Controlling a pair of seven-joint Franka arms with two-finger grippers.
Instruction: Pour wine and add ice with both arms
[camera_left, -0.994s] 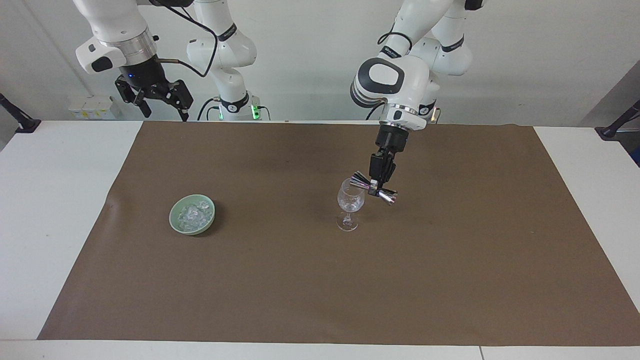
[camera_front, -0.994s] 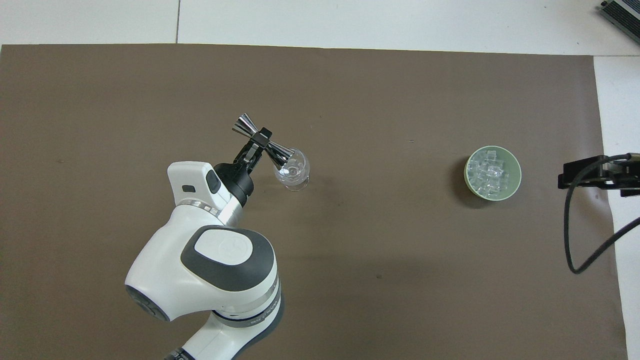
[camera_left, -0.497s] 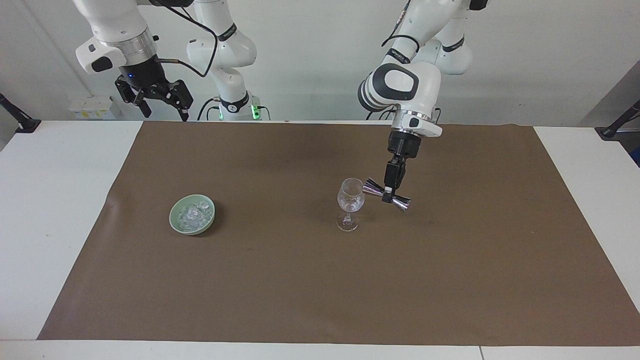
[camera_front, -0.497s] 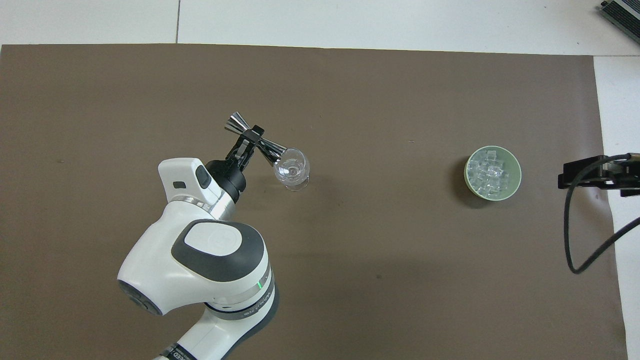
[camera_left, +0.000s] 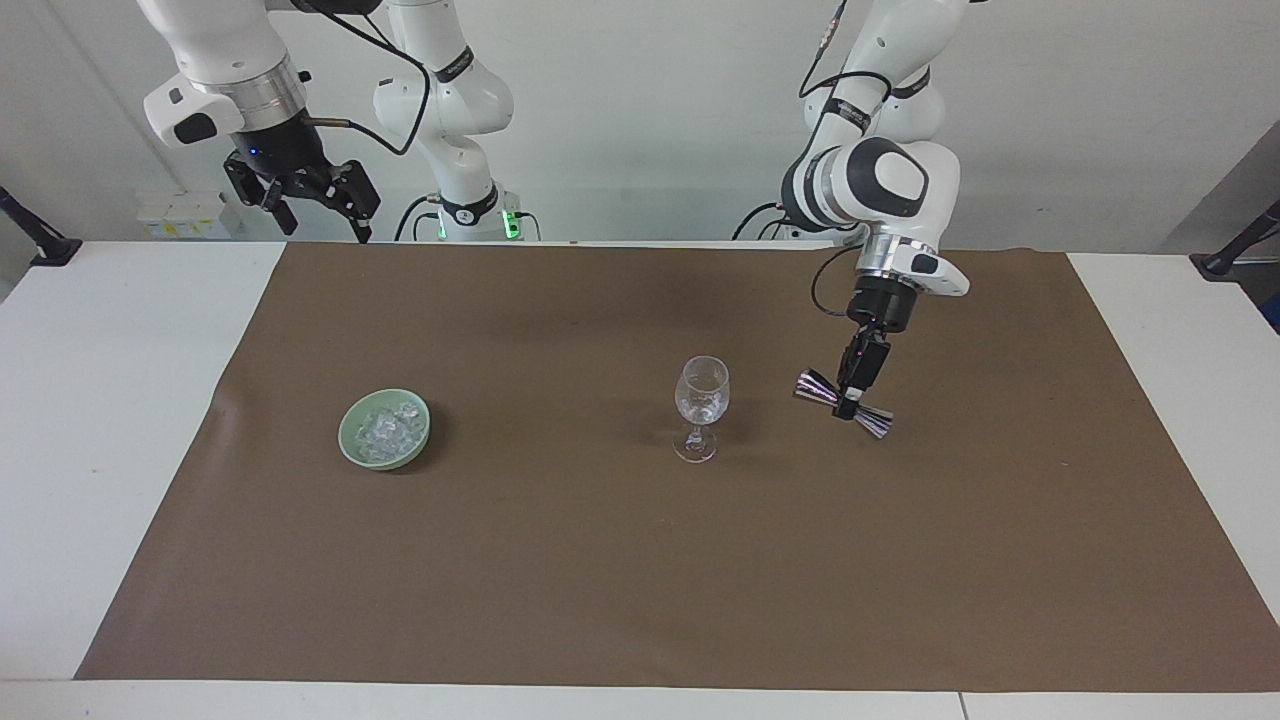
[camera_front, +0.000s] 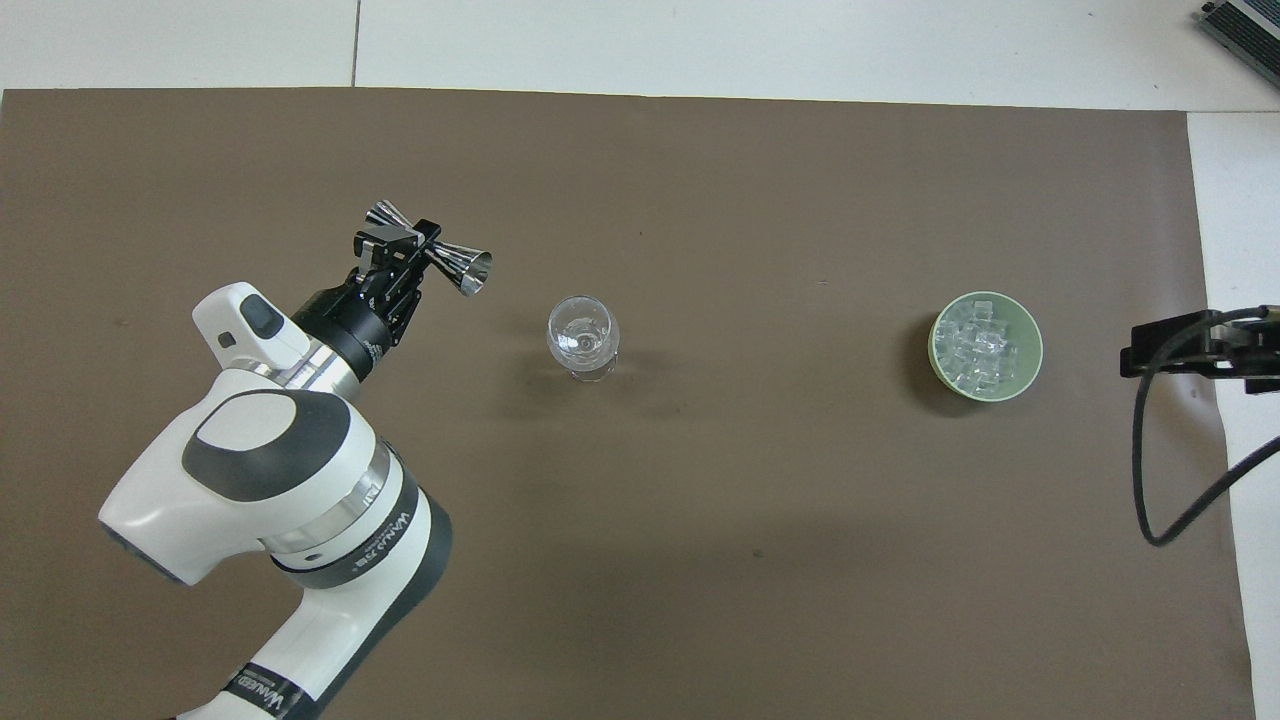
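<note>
A clear stemmed glass (camera_left: 701, 405) (camera_front: 582, 336) stands upright on the brown mat. My left gripper (camera_left: 851, 404) (camera_front: 408, 240) is shut on the waist of a shiny double-coned metal jigger (camera_left: 845, 404) (camera_front: 428, 249), held tilted in the air beside the glass, toward the left arm's end of the table and apart from the glass. The ice (camera_left: 388, 428) (camera_front: 983, 345) is heaped in a pale green bowl (camera_left: 352, 447) (camera_front: 1031, 363) toward the right arm's end. My right gripper (camera_left: 310, 205) (camera_front: 1185, 346) waits open, raised over the table's edge by its base.
The brown mat (camera_left: 600, 560) (camera_front: 760, 560) covers most of the white table (camera_left: 110, 400). A black cable (camera_front: 1150, 470) hangs from the right gripper. Black clamps (camera_left: 40, 240) sit at the table's corners nearest the robots.
My left gripper has carried the jigger away from over the glass's rim, toward the left arm's end of the table. The glass, bowl and right arm have stayed put.
</note>
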